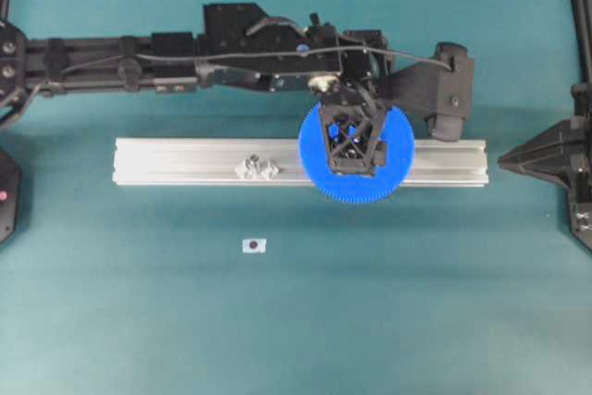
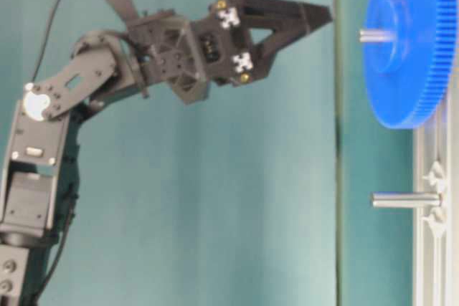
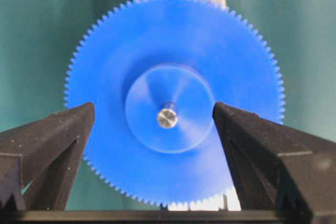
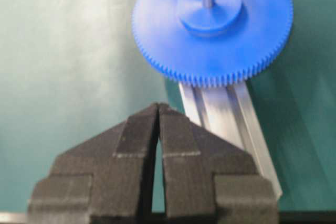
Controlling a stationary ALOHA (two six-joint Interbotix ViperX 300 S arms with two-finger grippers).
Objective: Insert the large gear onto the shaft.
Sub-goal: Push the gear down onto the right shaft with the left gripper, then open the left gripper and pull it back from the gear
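Hovering open left pincer (image 3: pixel 153 129) clears large gear (image 3: pixel 173 100) rim.

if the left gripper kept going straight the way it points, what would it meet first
Probably the large gear: the open left gripper points at its hub, fingers either side of the shaft tip poking through. A gap shows between them.

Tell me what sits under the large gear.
The large gear rests on the aluminium rail, which shows beyond its rim. The shaft pokes through its hub; the shaft's base is covered.

Left gripper (image 3: pixel 155 129) pointing down, jaws spread wide, empty; right gripper (image 4: pixel 157 114) parked aside, fingertips touching.
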